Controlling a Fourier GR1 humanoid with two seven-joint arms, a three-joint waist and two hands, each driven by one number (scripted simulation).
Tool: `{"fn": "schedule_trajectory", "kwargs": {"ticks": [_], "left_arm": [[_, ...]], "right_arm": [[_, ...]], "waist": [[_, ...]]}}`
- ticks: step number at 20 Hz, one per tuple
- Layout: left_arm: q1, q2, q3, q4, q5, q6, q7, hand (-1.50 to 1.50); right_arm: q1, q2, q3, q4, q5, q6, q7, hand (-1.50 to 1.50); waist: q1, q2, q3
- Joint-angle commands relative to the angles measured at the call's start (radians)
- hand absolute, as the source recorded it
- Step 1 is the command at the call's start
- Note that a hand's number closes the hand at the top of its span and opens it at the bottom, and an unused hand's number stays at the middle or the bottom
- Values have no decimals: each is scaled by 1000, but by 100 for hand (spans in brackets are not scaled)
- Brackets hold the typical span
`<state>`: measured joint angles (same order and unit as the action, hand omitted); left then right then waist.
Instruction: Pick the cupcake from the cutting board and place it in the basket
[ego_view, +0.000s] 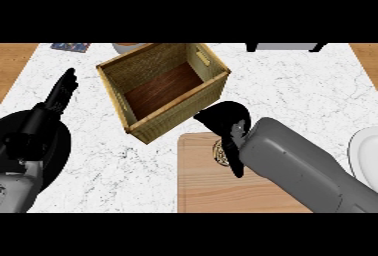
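Right hand (225, 120) open over cupcake, fingers (236, 165) and thumb spread, hiding most of it. Only a brown patterned sliver on show at 9 o'clock of the palm. Cupcake at 11 o'clock corner of cutting board (214, 192); cannot tell whether lifted off the wood. Grey right forearm (295, 165) slanting in from 5 o'clock, covering the board's right side.

Just past the hand at 11 o'clock: basket (181, 112), woven, open-topped, dark wood floor, turned corner-on. Near corner just beside the board's 11 o'clock corner. Basket's near wall between hand and basket's inside.

White plate (363, 155) at 3 o'clock of the board, cut by the view's edge.

Left hand (63, 92) at 9 o'clock of the basket, fingers straight, pointing to 12, holding nothing, well apart from the board.

Along 12 o'clock edge of white marble tabletop (295, 85): colourful flat item (71, 46), pale round vessel (129, 48), dark legged object (284, 46), all cropped.
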<state>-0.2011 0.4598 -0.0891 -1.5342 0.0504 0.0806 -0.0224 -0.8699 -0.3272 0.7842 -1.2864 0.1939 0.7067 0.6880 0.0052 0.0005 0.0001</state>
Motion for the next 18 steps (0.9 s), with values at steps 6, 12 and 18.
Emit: {"fn": "schedule_trajectory", "kwargs": {"ticks": [6, 12, 18], "left_arm": [[-5, -23, 31, -96, -34, -28, 98, 0], [17, -70, 51, 16, -72, -66, -34, 0], [-21, -76, 96, 5, -72, -109, 26, 0]], "right_arm": [[124, -13, -77, -57, 174, 17, -122, -150], [191, 51, -84, 19, 339, -49, -222, -150], [222, 148, -146, 51, 413, -29, -209, -150]], "waist": [[-4, -3, 0], [-3, 0, 0], [-2, 0, 0]]}}
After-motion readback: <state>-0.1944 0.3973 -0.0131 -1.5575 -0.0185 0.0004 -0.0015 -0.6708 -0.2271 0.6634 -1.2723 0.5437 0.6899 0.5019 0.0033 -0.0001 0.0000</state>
